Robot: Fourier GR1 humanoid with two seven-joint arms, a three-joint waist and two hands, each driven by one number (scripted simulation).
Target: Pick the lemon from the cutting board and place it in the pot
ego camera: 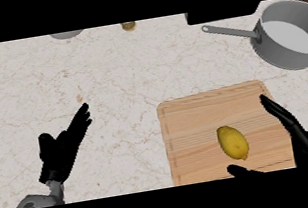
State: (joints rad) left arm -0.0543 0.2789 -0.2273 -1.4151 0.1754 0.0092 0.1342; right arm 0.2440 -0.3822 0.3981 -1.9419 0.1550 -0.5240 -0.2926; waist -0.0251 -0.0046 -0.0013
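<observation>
Lemon (pixel 232 142) lies on the cutting board (pixel 189 120), lower right of frame, long axis roughly up-down, nothing holding it. Right hand (pixel 303 140) at the board's right edge, open: fingers straight, pointing up-left, thumb spread out below the lemon near the bottom edge. Lemon sits between thumb and fingers, apart from both as far as I can tell. Left hand (pixel 61 150) lower left over the bare counter (pixel 107 73), open, fingers up, resting. Pot (pixel 292 36) upper right, handle pointing left, well apart from the board. Small objects cut off at top edge, can't identify them.
</observation>
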